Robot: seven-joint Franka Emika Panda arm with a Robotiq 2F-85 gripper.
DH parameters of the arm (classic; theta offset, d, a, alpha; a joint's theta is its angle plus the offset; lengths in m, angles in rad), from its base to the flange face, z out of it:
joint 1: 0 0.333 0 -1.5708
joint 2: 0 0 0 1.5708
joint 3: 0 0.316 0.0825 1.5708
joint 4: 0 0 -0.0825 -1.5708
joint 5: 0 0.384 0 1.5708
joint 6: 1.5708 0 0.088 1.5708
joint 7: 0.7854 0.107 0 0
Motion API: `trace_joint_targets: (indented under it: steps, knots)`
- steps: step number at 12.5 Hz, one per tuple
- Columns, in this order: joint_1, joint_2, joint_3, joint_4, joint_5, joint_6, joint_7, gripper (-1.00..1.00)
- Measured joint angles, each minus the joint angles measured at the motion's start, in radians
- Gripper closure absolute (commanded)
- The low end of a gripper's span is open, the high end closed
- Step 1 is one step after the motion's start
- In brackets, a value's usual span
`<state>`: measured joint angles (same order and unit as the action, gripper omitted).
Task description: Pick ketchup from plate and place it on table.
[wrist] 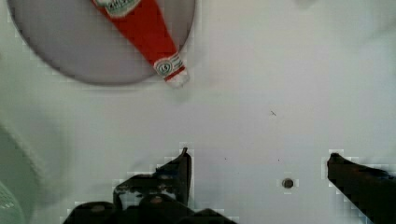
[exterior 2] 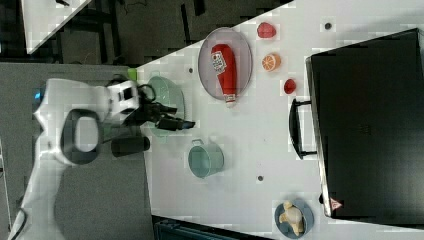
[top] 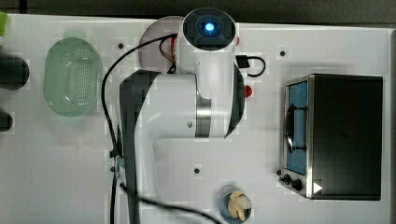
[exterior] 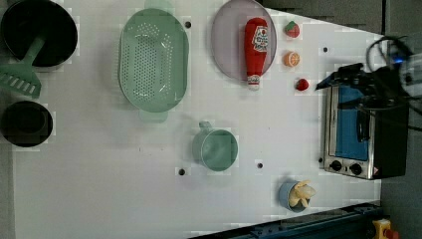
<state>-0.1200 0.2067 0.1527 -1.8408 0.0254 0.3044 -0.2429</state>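
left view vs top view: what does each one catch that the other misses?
Left view alone: the ketchup lying on the plate with its cap past the rim, three small fruit pieces beside it, a green cup, and dark pots at the left view's left. Top view alone: the arm's white body from above, covering the right part of the plate. Both: the green colander, the toaster oven and the small blue bowl on the table.
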Motion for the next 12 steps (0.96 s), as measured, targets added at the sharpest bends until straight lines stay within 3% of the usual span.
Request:
trace_joint_targets:
  steps: [8,12]
  knots:
    - [0.034,0.193,0.018,0.02,-0.015,0.256,-0.272,-1.0]
    - [0.054,0.352,0.019,0.118,-0.071,0.3,-0.299,-1.0]
